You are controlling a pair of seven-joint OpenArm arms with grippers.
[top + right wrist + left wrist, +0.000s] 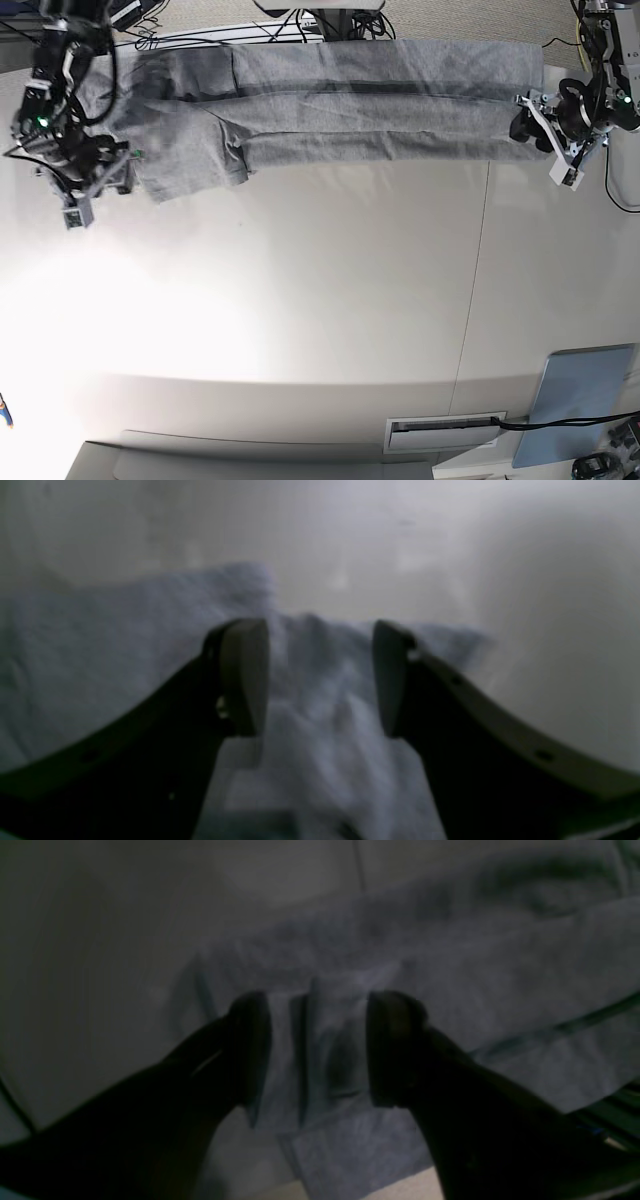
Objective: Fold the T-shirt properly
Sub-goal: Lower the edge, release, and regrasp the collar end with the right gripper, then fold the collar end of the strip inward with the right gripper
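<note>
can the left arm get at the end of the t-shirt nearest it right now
Probably yes. The left tool is open with that end of the T-shirt below its fingers, and nothing lies over the cloth there.

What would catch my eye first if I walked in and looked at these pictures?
Most striking is the long heather-grey cotton T-shirt, folded into a band across the far edge of the white table. A black robot gripper stands at each end of it, the left gripper and the right gripper, both with jaws open. In the wrist views, grey cloth shows between the open fingers.
</note>
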